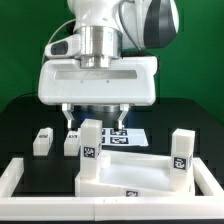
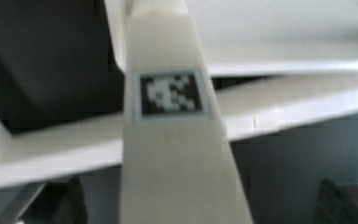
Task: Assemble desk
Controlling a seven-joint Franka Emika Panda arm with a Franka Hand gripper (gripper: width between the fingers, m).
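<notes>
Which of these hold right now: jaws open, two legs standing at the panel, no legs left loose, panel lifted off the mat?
1. The gripper has its jaws spread wide. True.
2. Two upright legs stand at the top panel. True.
3. No legs are left loose. False: two loose legs sit on the black mat, at the exterior view's left.
4. The top panel is lifted. False: it lies flat on the mat.
</notes>
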